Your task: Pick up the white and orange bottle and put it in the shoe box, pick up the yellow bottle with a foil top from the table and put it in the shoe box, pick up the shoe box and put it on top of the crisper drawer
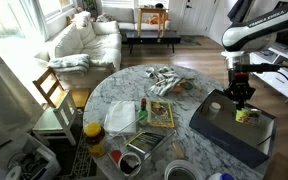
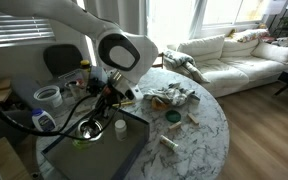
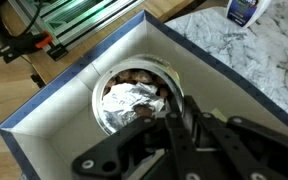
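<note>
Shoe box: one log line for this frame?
gripper: shut on yellow bottle | yellow bottle: foil top up, inside shoe box | shoe box: on table, not on crisper drawer

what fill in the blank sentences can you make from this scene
1. The gripper is closed on the yellow bottle, whose top is covered with ___.
2. The shoe box is open on top: it has no ___.
3. The box sits on a marble-patterned table whose shape is ___.
Missing words: foil; lid; round
</note>
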`<state>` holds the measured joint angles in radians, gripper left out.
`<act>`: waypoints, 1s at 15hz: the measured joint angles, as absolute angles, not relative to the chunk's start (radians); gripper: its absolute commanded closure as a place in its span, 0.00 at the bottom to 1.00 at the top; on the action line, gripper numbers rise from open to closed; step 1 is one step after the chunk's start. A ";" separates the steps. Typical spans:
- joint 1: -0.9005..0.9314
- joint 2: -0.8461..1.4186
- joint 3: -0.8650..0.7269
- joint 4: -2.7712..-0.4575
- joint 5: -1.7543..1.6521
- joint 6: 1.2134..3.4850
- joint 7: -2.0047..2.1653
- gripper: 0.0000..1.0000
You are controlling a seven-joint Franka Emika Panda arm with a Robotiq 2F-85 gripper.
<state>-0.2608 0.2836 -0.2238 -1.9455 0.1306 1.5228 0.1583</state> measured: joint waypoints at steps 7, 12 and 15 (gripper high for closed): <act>-0.261 0.300 -0.228 -1.959 0.132 1.550 0.172 0.97; -0.259 0.347 -0.238 -2.022 0.131 1.755 0.243 0.97; -0.261 0.362 -0.252 -2.061 0.136 1.888 0.271 0.97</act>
<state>-0.2609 0.3616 -0.2522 -2.0608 0.1362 1.8879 0.2708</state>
